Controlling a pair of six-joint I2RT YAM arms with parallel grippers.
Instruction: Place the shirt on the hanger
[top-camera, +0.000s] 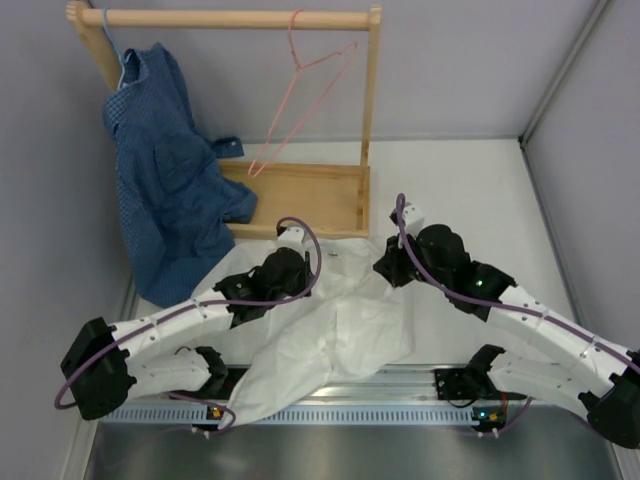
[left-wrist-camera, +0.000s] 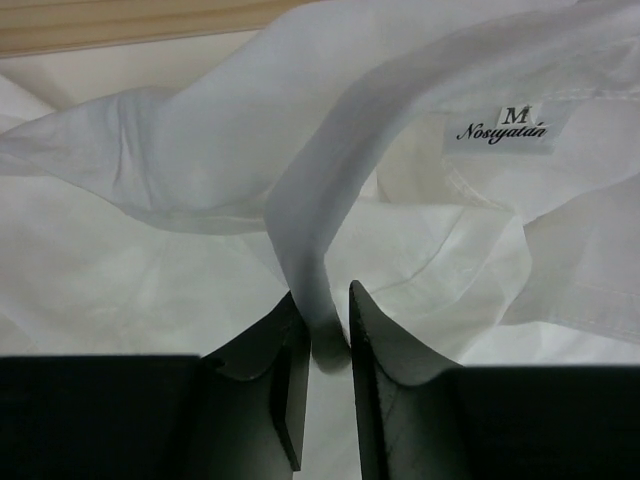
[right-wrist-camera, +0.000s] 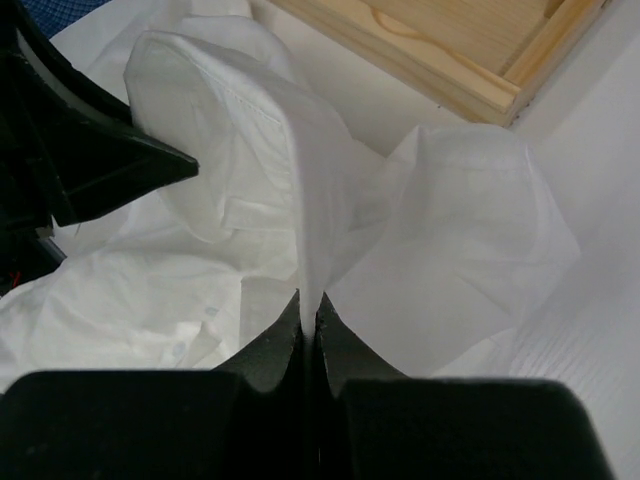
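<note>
The white shirt (top-camera: 345, 325) lies crumpled on the table between my two arms, one part trailing toward the near edge. Its collar with the size label (left-wrist-camera: 505, 128) shows in the left wrist view. My left gripper (left-wrist-camera: 328, 310) stands slightly open, and a raised fold of the shirt (left-wrist-camera: 300, 200) hangs loosely between its fingers. My right gripper (right-wrist-camera: 309, 300) is shut on a thin fold of the shirt (right-wrist-camera: 300, 180), pinched flat at the tips. In the top view the left gripper (top-camera: 315, 262) and right gripper (top-camera: 384, 270) are a short way apart at the shirt's far edge. The pink hanger (top-camera: 305, 100) hangs empty from the wooden rail.
A wooden rack (top-camera: 372, 110) with a top rail (top-camera: 220, 18) and a flat base tray (top-camera: 310, 195) stands just beyond the shirt. A blue checked shirt (top-camera: 165, 180) hangs at the rail's left end. Grey walls close in on the left and right.
</note>
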